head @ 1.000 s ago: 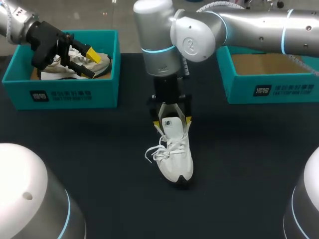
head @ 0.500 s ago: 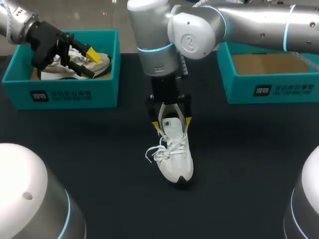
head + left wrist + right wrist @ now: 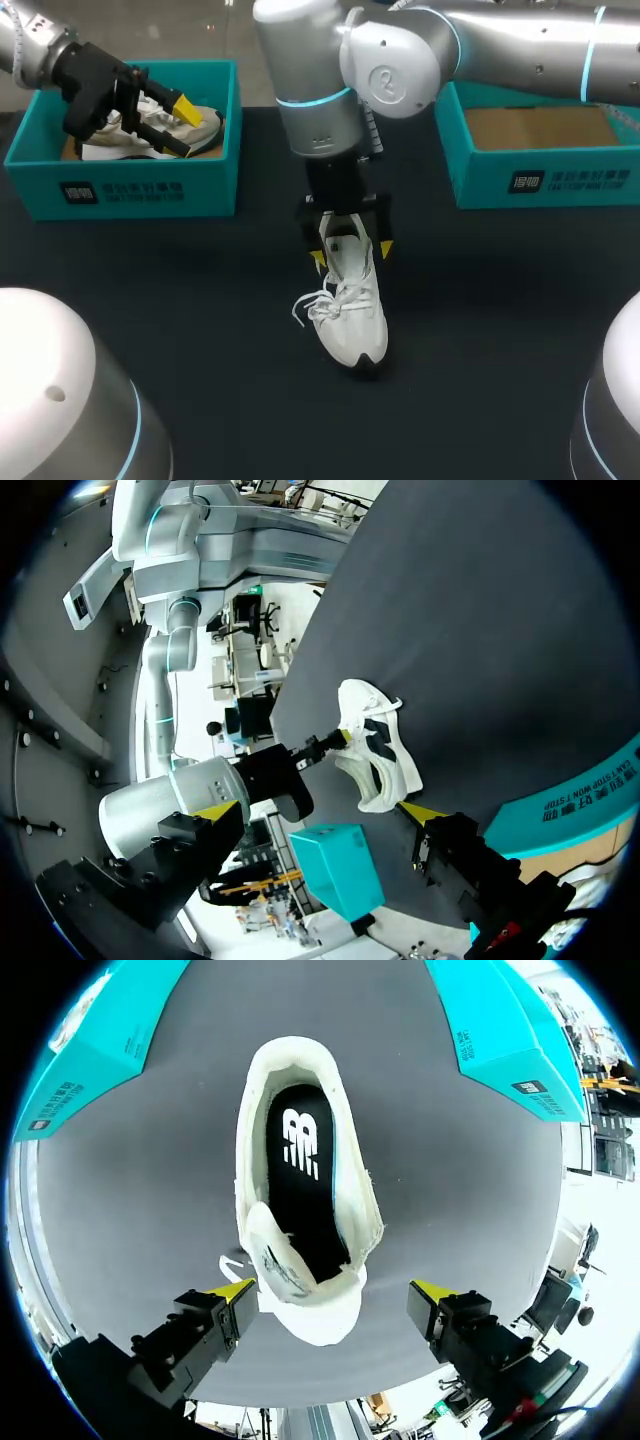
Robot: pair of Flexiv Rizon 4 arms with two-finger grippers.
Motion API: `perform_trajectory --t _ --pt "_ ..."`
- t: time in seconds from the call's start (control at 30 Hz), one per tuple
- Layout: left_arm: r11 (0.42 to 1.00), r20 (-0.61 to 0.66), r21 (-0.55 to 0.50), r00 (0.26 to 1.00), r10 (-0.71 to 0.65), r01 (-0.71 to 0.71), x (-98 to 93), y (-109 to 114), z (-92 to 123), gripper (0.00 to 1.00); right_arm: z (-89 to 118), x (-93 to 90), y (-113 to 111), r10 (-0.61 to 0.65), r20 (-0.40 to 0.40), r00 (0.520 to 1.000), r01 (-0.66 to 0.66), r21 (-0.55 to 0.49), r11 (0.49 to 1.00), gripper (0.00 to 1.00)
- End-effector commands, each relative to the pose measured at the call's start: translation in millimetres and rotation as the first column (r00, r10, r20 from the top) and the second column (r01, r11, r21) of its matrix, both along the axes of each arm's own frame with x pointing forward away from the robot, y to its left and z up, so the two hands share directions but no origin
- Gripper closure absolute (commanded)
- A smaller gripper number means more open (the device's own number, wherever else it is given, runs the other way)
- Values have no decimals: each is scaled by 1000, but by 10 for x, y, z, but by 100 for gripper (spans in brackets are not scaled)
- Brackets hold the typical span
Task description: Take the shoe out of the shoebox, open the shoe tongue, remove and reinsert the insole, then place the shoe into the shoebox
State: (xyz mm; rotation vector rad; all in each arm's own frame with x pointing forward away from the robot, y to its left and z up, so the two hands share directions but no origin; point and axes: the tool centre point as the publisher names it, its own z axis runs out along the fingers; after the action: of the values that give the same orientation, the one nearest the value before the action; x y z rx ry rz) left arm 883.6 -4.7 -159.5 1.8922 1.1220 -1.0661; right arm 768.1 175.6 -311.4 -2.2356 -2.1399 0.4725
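White sneaker (image 3: 352,305) stands upright on the black table (image 3: 500,330), with its black insole (image 3: 300,1185) seated inside. Right gripper (image 3: 352,255) hangs over the heel end, fingers spread, touching nothing. Left gripper (image 3: 180,128), also spread, is over the left shoebox (image 3: 120,188).

Black print, a small square mark with 2 lines of characters beside it, stands on the front wall of the left shoebox (image 3: 200,190) and again on the right shoebox (image 3: 480,185); I cannot make out what it says. A white logo sits on the black insole (image 3: 300,1190) inside the shoe (image 3: 355,1200), and a small dark mark on its tongue (image 3: 340,250).
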Motion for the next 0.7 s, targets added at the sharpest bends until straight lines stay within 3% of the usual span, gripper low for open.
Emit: perform_trajectory --t 0.03,0.27,0.5,0.53,0.57,0.6,0.7 --pt "1000 1 3 1000 -1 1 0 5 3 0 187 -152 -35 5 38 999 -5 3 1000 0" --pt "1000 1 3 1000 -1 1 0 5 3 0 376 -350 33 0 44 999 0 3 1000 0" --pt "1000 1 3 1000 -1 1 0 5 3 0 430 -479 108 4 29 1000 -4 14 1000 0" --pt "1000 1 3 1000 -1 1 0 5 3 0 428 -483 113 6 28 1000 -6 14 1000 11" --pt "1000 1 3 1000 -1 1 0 5 3 0 429 -485 119 7 28 1000 -8 15 1000 62" --pt "1000 1 3 1000 -1 1 0 5 3 0 431 -486 126 12 31 999 -13 15 1000 100" --pt "1000 1 3 1000 -1 1 0 5 3 0 449 -490 147 19 41 999 -20 26 999 100"
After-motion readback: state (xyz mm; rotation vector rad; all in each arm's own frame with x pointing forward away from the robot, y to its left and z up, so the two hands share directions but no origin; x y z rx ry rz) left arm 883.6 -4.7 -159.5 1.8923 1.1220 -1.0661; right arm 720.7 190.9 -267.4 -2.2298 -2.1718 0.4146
